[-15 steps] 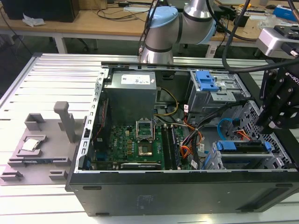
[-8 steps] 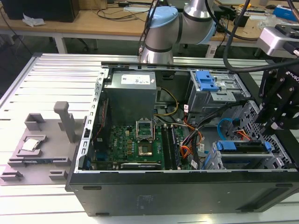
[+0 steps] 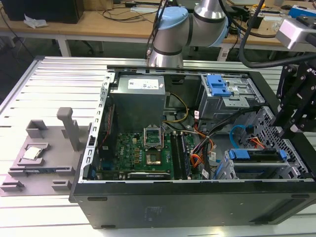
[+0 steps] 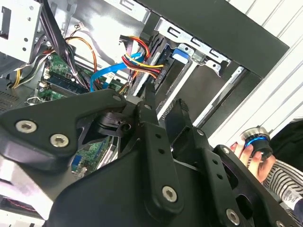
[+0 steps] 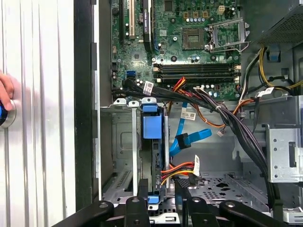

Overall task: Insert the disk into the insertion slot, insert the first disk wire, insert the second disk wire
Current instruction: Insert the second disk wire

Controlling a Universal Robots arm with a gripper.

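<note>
The disk (image 5: 152, 126) sits in the slot (image 5: 122, 142). The blue wire (image 5: 190, 138) looks loose beside it. The gripper (image 5: 162, 184) is spread, holding nothing.

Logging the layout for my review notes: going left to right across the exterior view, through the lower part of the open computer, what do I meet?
grey tray holding a chip → green circuit board → orange wires → disk in its blue frame.
</note>
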